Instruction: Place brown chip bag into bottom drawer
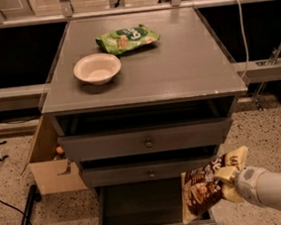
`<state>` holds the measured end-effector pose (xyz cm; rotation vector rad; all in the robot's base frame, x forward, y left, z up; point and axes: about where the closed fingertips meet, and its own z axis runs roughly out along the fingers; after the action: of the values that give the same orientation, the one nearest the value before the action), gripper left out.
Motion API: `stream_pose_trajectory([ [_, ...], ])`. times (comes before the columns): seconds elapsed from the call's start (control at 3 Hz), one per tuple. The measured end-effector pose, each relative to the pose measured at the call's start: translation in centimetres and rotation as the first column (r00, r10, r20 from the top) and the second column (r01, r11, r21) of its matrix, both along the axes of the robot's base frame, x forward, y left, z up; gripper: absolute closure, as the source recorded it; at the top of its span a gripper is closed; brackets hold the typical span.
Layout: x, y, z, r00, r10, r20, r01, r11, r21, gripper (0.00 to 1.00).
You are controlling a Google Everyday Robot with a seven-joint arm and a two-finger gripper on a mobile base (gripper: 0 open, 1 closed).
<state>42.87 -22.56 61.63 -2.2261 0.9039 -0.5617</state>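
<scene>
Jaws sit low at the right of the camera view, in front of the cabinet's right side, and are closed onto the upper right edge of the brown chip bag [205, 190], close to its cream-yellow end seal; they hold nothing else. The bag hangs tilted from that pinch, its lower end over the right front corner of the bottom drawer [139, 206], which stands pulled open with a dark bare floor. Whether the bag touches the drawer's rim cannot be told. It looks light, puffy and crinkly, so it will likely sag and swing from one edge, and its slick film could slip. The flat sealed end seems the soundest place to hold, since a squeeze on the belly would crush the chips. The bag probably needs to go left and down, clear of the low front panel, before release. Behind the jaws the white arm [275, 193] reaches in from the right edge. Above are the middle drawer [131, 174] and the top drawer [113, 143], each with a knob. On the counter [186, 70] rest a white bowl [97, 68] and a green bag [126, 38], well apart from the work.
</scene>
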Motion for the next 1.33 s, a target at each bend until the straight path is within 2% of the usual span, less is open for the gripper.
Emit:
stream_pose_trajectory([
  [0.33,0.4,-0.8,-4.2,0.9997,-0.007,-0.025,0.007,1.000,0.006,1.00],
  [0.67,0.6,-1.4,-7.5,0.9997,-0.011,-0.021,0.012,0.999,0.030,1.00],
  [1.0,0.3,-1.5,-12.1,0.9996,-0.030,-0.002,0.030,0.996,0.078,1.00],
  [1.33,0.3,-1.5,-12.1,0.9996,-0.030,-0.002,0.030,0.996,0.078,1.00],
])
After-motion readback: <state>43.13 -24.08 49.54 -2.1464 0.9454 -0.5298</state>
